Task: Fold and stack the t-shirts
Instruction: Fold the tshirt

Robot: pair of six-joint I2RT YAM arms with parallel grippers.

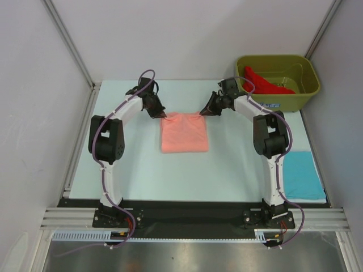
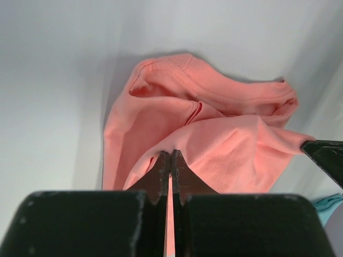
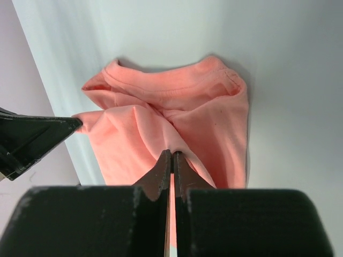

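- The salmon-pink t-shirt [image 1: 184, 134] lies mid-table as a rough rectangle, with its far edge raised off the table [image 1: 130, 164].
- My left gripper [image 1: 163, 115] has its jaws pressed together on a ridge of fabric at the far-left corner. My right gripper [image 1: 202, 112] pinches the far-right corner the same way.
- I judge that a fold of this shirt is in hand, with stacking not yet begun.
- The next move calls for both arms to let go of the far edge together, so the cloth neither twists nor bunches.
- The turquoise t-shirt [image 1: 300, 175] lies flat at the near right. The red t-shirt [image 1: 264, 84] sits in the olive-green tub [image 1: 306, 90].
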